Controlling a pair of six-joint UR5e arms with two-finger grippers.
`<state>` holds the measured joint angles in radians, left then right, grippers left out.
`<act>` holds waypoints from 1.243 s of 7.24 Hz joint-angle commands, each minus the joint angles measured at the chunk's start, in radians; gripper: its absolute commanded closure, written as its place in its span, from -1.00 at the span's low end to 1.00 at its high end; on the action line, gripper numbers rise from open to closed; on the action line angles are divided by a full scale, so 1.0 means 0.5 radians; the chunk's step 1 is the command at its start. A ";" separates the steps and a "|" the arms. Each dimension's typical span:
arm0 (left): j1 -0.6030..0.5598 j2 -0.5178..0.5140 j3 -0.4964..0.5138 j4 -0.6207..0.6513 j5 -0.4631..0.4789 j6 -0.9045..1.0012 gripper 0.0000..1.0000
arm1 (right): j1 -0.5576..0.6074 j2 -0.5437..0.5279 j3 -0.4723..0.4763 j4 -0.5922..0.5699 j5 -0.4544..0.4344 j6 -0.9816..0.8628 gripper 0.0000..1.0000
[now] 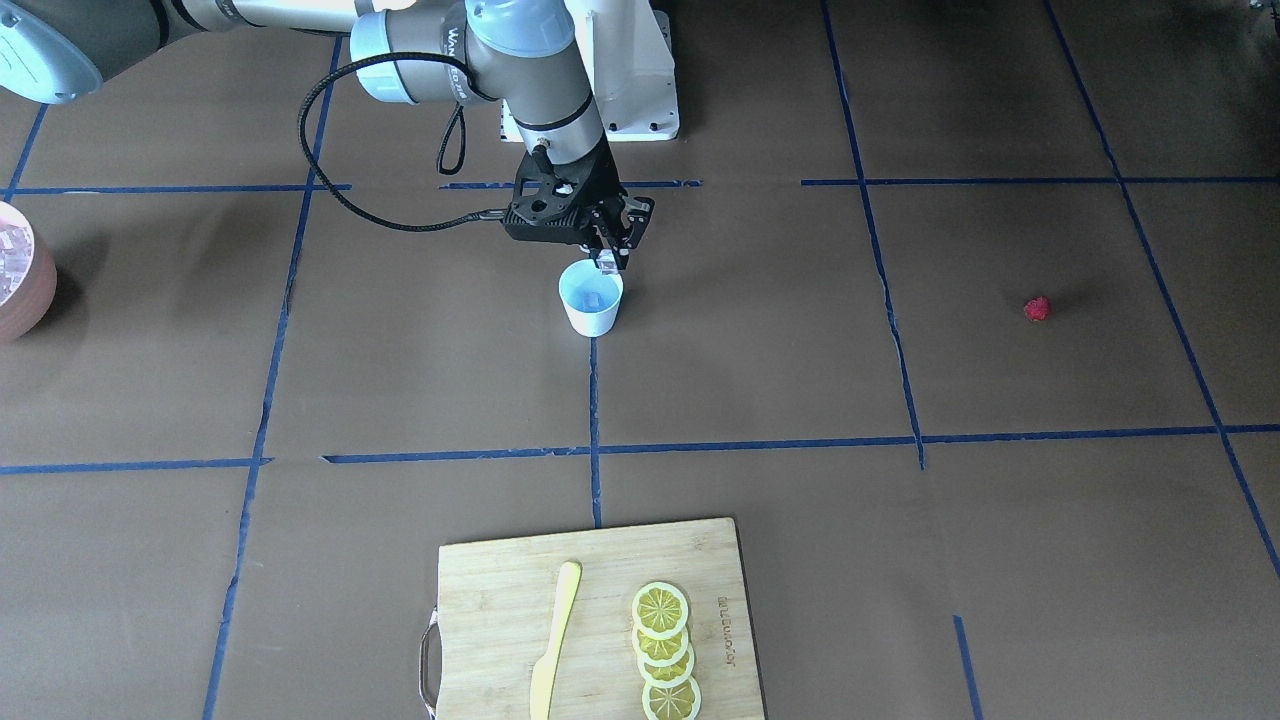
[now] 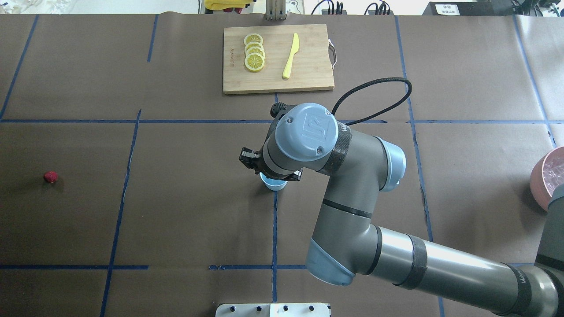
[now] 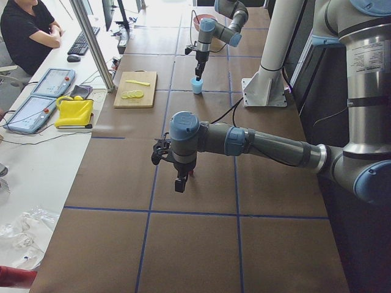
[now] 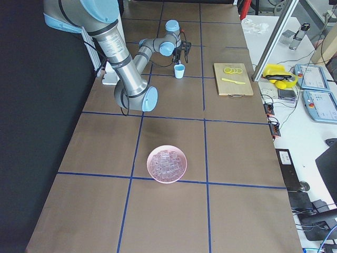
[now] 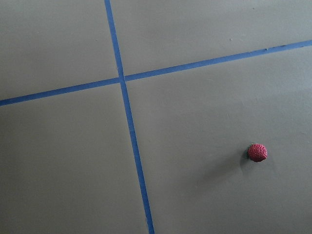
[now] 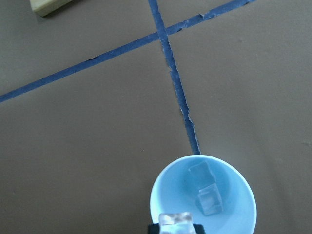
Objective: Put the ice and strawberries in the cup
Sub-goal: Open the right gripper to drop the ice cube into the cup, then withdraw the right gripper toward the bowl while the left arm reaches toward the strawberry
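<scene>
Grips an ice cube (image 6: 175, 220) in the right end effector (image 1: 610, 258) just above the cup (image 1: 592, 315) at the table's (image 1: 800, 350) middle, two more cubes (image 6: 210, 202) lying inside. Hangs the left end effector (image 3: 180, 185) near the strawberry (image 5: 257, 152) toward the left end; cannot tell whether open or closed.

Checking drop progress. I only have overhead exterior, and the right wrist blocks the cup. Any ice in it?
Observer: Yes. The right wrist view shows two ice cubes lying in the cup.
Operator: Is the right gripper carrying anything?
Observer: The right gripper pinches a third cube just above the cup's rim.
Operator: Left arm isn't in my view. Where is it?
Observer: In exterior left, the left gripper hangs over the table near the strawberry without touching it. I can't tell whether it is open or shut.
</scene>
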<state>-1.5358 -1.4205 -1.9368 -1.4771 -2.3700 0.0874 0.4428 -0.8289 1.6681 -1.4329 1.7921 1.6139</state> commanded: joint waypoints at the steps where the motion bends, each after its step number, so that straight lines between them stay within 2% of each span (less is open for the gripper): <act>1: 0.001 0.000 0.002 0.000 0.000 0.000 -1.00 | -0.005 -0.017 -0.017 -0.009 -0.013 -0.016 -0.29; 2: 0.001 0.000 0.002 0.000 0.000 0.000 -1.00 | 0.001 -0.017 -0.017 -0.015 -0.013 -0.019 -0.44; 4: 0.001 -0.003 0.020 -0.003 0.000 0.006 -1.00 | 0.050 -0.033 0.005 -0.018 0.017 -0.028 -0.48; 5: 0.001 0.000 0.020 -0.003 0.000 0.006 -1.00 | 0.129 -0.090 0.075 -0.021 0.072 -0.031 -0.79; 6: 0.016 -0.006 0.026 -0.003 0.000 0.003 -1.00 | 0.257 -0.237 0.224 -0.021 0.200 -0.086 -0.98; 7: 0.089 -0.015 0.026 -0.055 0.000 0.003 -1.00 | 0.426 -0.436 0.423 -0.039 0.381 -0.278 -0.98; 8: 0.184 -0.018 0.026 -0.138 -0.003 -0.161 -1.00 | 0.585 -0.644 0.595 -0.058 0.541 -0.516 -0.98; 9: 0.376 -0.015 0.054 -0.305 0.000 -0.217 -1.00 | 0.718 -0.883 0.718 -0.061 0.636 -0.743 -0.98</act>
<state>-1.4371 -1.4280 -1.9199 -1.5527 -2.3707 0.0246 0.7151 -1.1350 1.9401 -1.4583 2.0367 1.3755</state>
